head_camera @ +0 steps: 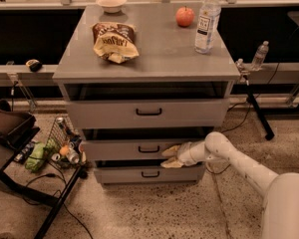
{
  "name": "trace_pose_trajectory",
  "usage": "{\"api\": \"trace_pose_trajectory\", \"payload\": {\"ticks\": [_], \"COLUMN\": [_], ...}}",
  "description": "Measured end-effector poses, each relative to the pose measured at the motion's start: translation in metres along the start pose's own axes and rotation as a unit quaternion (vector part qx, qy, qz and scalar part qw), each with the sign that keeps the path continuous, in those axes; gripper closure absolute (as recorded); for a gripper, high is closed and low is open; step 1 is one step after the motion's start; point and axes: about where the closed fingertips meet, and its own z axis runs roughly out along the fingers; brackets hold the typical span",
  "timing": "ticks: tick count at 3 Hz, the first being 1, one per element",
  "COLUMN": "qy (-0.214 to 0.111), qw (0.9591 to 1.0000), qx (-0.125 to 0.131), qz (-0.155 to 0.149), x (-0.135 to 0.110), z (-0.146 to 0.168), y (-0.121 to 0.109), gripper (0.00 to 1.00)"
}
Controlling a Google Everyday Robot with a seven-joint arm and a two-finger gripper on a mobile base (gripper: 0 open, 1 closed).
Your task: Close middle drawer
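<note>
Jaws' state: open. Gripper (173,156) on middle drawer (119,149) front, right side. Jaw-opening step, seemingly. Next: jaws close.

1. Middle drawer (120,150): grey metal front, matt, smooth; black loop handle.
2. Gripper (171,157): pale tan, dull, set against the middle drawer's front at its right end.
3. Arm (235,161): white shell, smooth, looks like plastic, soft sheen.
4. Cabinet top (164,51): grey, matt, even.
5. Chip bag (113,41): crinkled, glossy film.
6. Bottle (208,20): clear plastic, white label.
7. Apple (185,16): smooth skin, slight shine.
8. Floor (139,213): speckled stone look, lightly polished.
</note>
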Motion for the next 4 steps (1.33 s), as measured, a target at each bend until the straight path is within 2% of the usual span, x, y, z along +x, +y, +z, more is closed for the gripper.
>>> {"api": "trace_pose_trajectory", "payload": {"ticks": [1,2,3,4], "qy": [0.000,0.014,0.070,0.143], "qw": [1.0000,0.9997,0.9968,0.9879], "qx": [0.000,-0.013,-0.003,0.000], "qz": [0.000,-0.017,-0.039,-0.060], "x": [0.000,-0.012,-0.026,-0.047], "z": [0.000,0.001,-0.027,-0.061], "y": [0.000,0.015,0.025,0.040], "gripper": [0.35,0.58,0.82,1.00]}}
